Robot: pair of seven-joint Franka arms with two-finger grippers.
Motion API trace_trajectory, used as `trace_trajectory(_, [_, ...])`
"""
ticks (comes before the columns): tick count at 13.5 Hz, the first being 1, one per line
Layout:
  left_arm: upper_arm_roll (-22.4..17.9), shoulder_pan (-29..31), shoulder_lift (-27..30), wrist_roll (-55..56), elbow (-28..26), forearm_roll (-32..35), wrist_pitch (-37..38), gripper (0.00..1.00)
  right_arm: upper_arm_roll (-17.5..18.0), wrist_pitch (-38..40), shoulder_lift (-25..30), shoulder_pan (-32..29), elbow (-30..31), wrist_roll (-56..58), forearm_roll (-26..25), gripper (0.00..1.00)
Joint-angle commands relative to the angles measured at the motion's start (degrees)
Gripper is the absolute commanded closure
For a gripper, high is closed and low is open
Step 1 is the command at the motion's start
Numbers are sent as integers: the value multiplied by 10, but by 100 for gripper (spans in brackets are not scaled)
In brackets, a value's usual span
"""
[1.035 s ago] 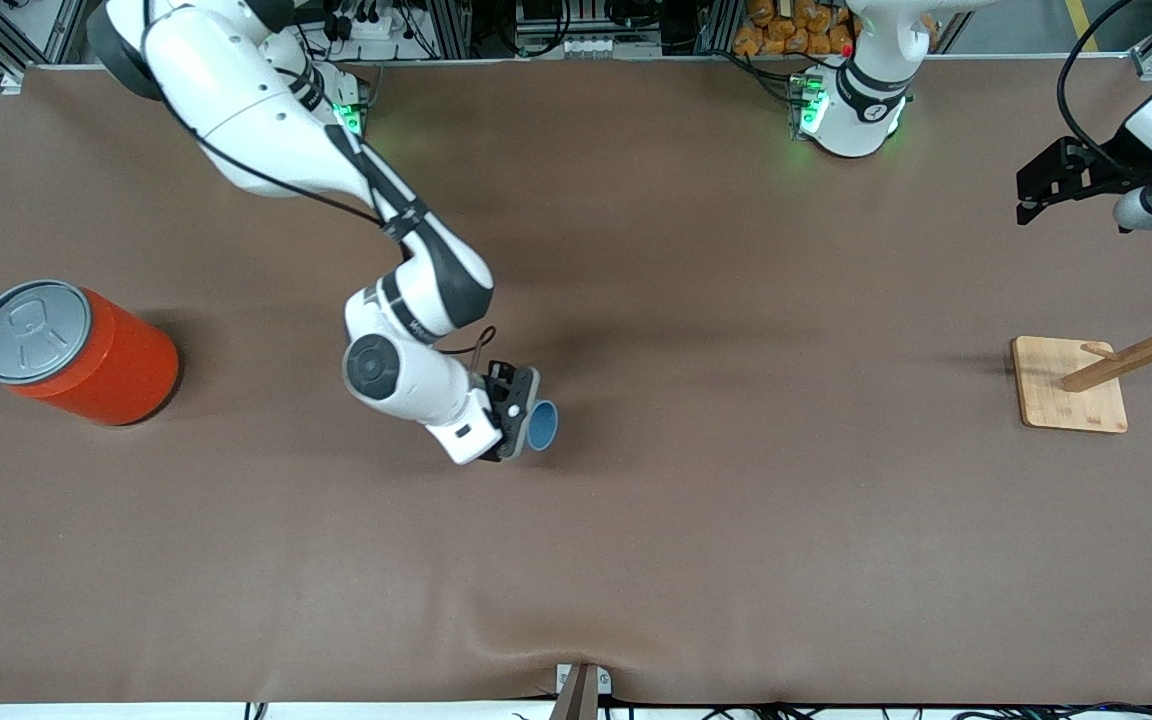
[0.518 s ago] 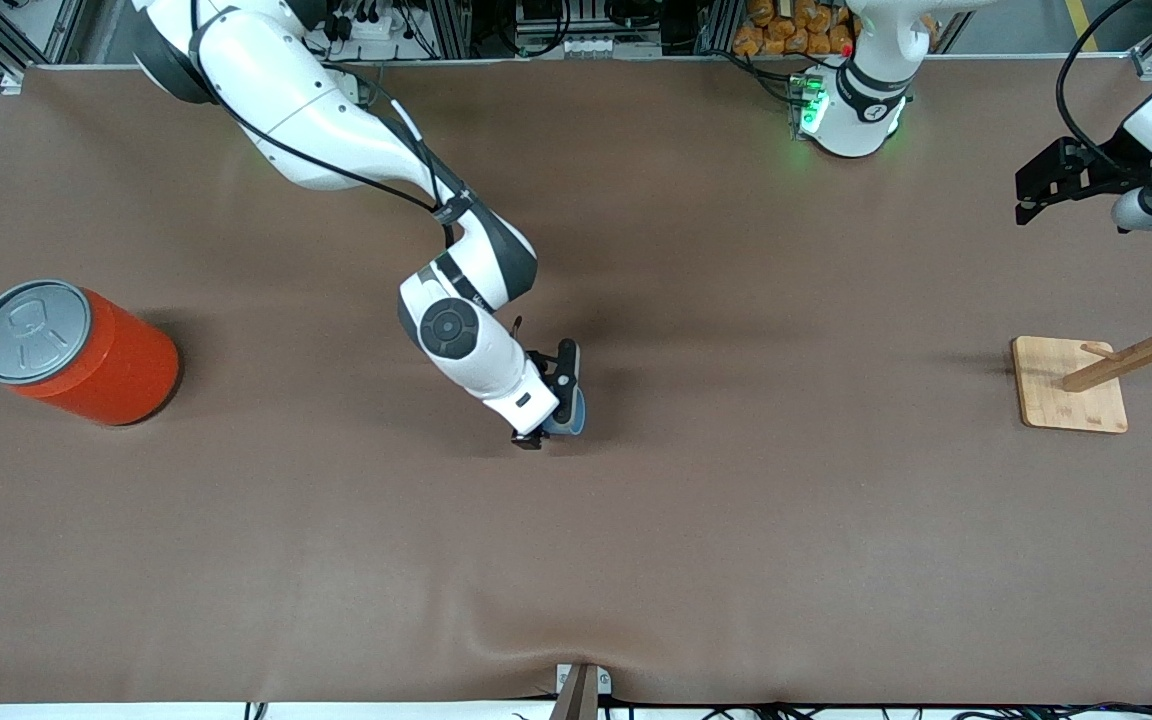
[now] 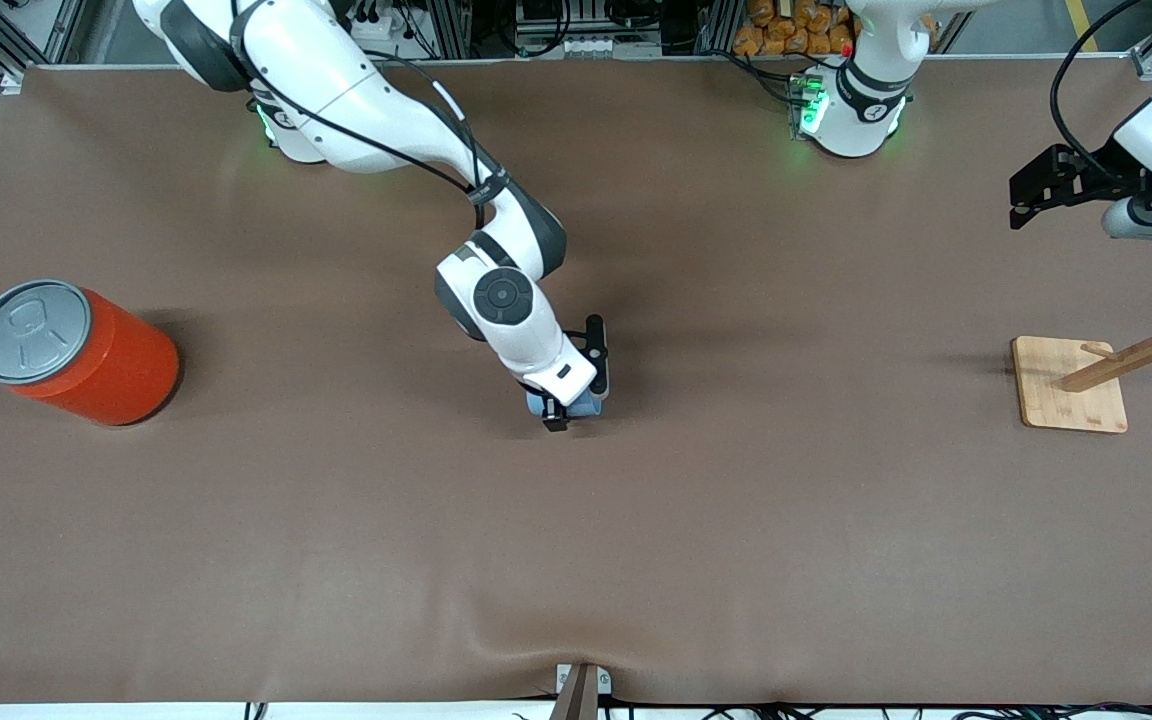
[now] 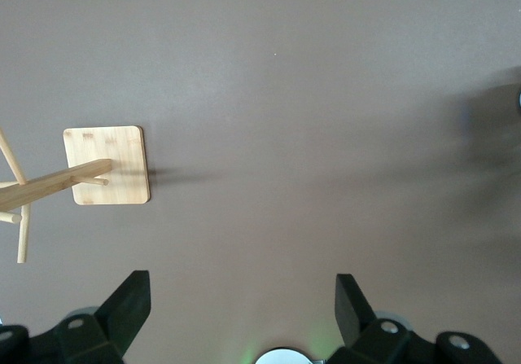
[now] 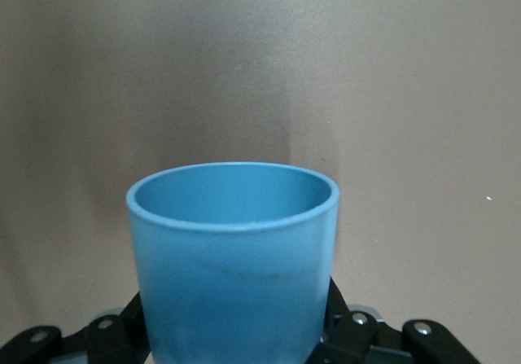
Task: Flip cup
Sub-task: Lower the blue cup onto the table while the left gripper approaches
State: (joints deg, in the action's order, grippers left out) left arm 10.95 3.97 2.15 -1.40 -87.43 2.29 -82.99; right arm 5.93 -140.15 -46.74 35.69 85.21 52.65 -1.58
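The light-blue cup (image 3: 586,408) is gripped between the fingers of my right gripper (image 3: 574,404), low over the middle of the table and mostly hidden under the wrist. In the right wrist view the cup (image 5: 232,250) fills the space between the jaws, its open rim and darker blue inside in sight, with my right gripper (image 5: 236,335) shut on its lower body. My left gripper (image 3: 1024,196) hangs open and empty in the air at the left arm's end of the table; in its own view the left gripper (image 4: 242,299) has its fingers wide apart over bare table.
A big orange can (image 3: 76,350) with a grey pull-tab lid stands at the right arm's end of the table. A wooden peg rack on a bamboo base (image 3: 1071,385) stands at the left arm's end, also seen in the left wrist view (image 4: 106,164).
My right arm has swung toward the left arm's end of the table and turned its wrist, so the cup's mouth no longer faces the front camera. The left gripper kept about the same height.
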Motion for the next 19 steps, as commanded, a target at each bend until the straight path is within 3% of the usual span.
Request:
trace_trajectory(1, [3,0,-1,-8,3,11,-2,0,-20,-36,-19,16,-7,-13,-19,57])
trace_trajectory(2, [3,0,-2,-8,3,11,-2,0,-21,-53,-27,16,-6,-13,-21,55])
trace_trajectory(3, [3,0,-4,-8,3,11,-2,0,-21,-59,-33,17,-7,-13,-21,43])
trace_trajectory(4, [3,0,-5,-8,3,11,-2,0,-21,-59,-33,17,-7,-14,-21,4])
trace_trajectory(5, [3,0,-6,-8,3,11,-2,0,-21,-59,-31,16,-7,-15,-21,0])
trace_trajectory(8, [3,0,-7,-8,3,11,-3,0,-19,-52,-21,12,-9,-19,-11,0])
trace_trajectory(13, [3,-1,-7,-8,2,11,-3,0,-15,-1,15,16,1,-150,-8,0])
trace_trajectory(19, [6,2,-46,-6,-3,3,-10,0,-14,52,45,14,2,-190,-7,0])
